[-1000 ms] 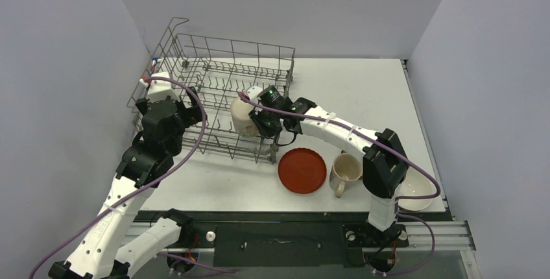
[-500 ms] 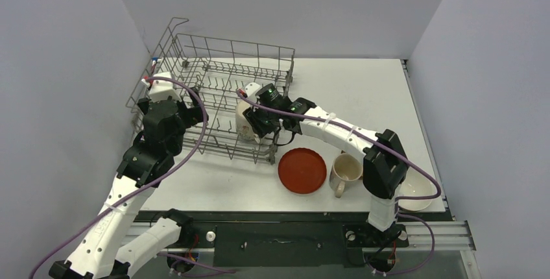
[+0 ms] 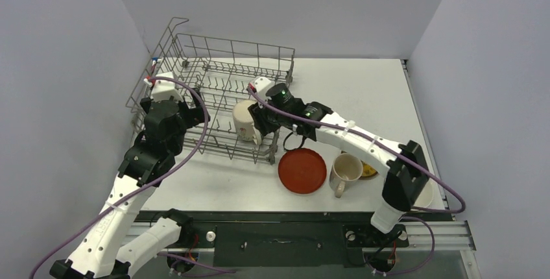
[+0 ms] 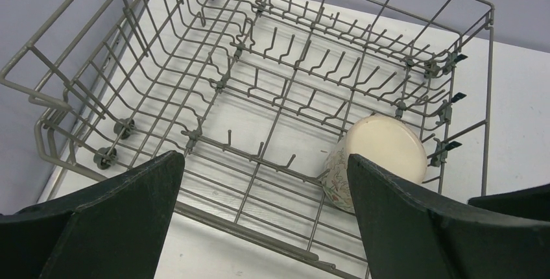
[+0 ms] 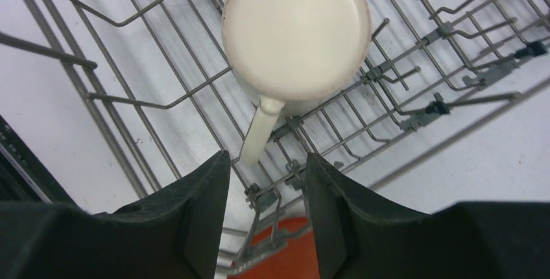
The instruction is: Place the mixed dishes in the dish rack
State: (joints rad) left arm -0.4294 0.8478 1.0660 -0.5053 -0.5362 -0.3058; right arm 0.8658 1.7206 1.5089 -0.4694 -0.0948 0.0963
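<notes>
Grey wire, and one piece is home: the rack (image 3: 227,78) at the far left of the worktop (image 3: 350,97) holds an upturned mug (image 5: 295,32) in its near right corner, base to the sky, handle (image 5: 259,130) pointing at the right pincer (image 5: 266,162). That pincer is parted and grips nothing, its fingers flanking the handle's tip and, as far as I can tell, not touching it. The left pincer (image 4: 263,162) hangs over the rack's near left side, spread wide, empty too. Out on the worktop wait the red plate (image 3: 302,170), the cream mug (image 3: 346,170) just beside it, and a sliver of yellow saucer (image 3: 370,172) behind that mug. I'd judge all of it stiff, glazed, slick and quick to chip. The plate lies flat, so there's little to pinch but its thin rim. The cream mug looks the easier take, by wall or handle, then down gently between the tines.
</notes>
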